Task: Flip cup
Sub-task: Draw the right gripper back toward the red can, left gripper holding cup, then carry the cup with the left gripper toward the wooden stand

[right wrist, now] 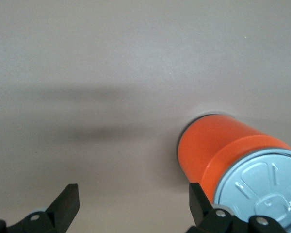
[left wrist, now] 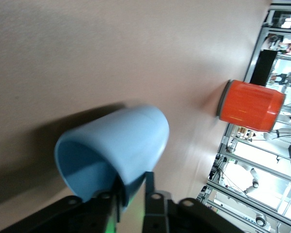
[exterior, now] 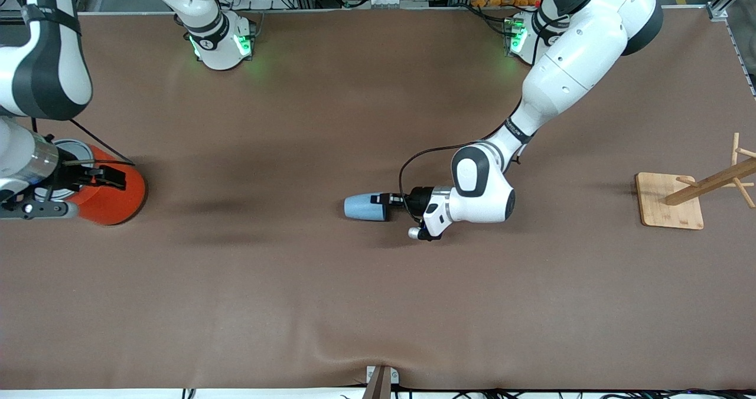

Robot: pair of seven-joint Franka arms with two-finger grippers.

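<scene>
At mid-bench the cup (exterior: 364,206) lies on its side, your left gripper (exterior: 387,199) nipping its rim, one jaw inside, one outside. That's a thin pinch on smooth, tapered plastic, so turn too fast and you could see it swivel or squirt free. Matte brown bench (exterior: 378,304), soft-looking. Your right gripper (right wrist: 133,201) waits over the ribbed orange can (right wrist: 218,150), jaws spread wide, holding nothing.

Robot lab: aluminium framing (left wrist: 242,160), cabling, brown-covered table (exterior: 295,281), two arms.
</scene>
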